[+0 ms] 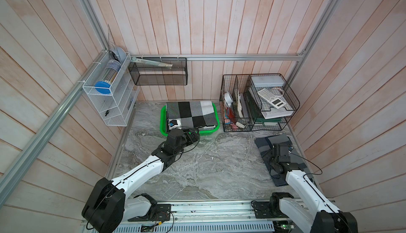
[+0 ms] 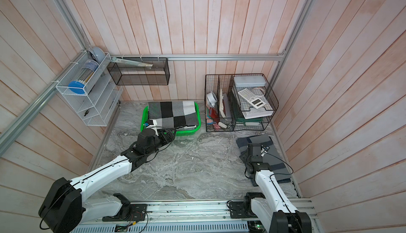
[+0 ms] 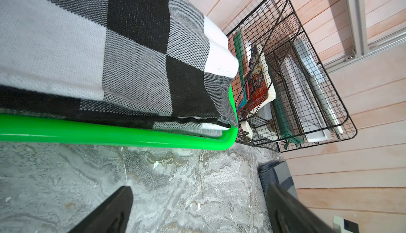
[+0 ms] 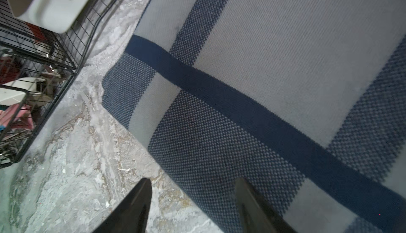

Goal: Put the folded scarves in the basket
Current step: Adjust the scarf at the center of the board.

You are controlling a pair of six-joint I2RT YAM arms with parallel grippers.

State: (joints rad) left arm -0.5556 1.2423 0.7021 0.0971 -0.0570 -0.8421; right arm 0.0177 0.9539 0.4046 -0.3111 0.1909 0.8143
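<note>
The checked scarf (image 1: 191,114) (image 3: 109,51), folded in black, grey and white squares, lies in the green basket (image 1: 163,119) (image 3: 109,136). It fills most of the basket, and its top stands above the rim. One far corner laps over the rim on the side nearest the black wire organizer (image 1: 229,82). The basket sits on the marbled grey surface (image 1: 208,166), close to the back wall and just left of the organizer.

The left gripper (image 1: 195,135) (image 3: 198,188) hangs just in front of the basket's near rim. Its jaws are spread wide with nothing between them, only bare surface showing beneath.

A second folded scarf, the blue-grey scarf (image 1: 270,140) (image 4: 263,67), lies flat on the surface at the right, in front of the organizer. The right gripper (image 4: 193,181) is low over its edge, jaws partly spread and gripping nothing. One finger is over bare surface and the other over the cloth; I cannot tell whether either touches.

The organizer holds a calculator (image 1: 271,98) on its top tray. A black mesh shelf (image 1: 158,71) hangs on the back wall and a white wire rack (image 1: 105,97) on the left wall
</note>
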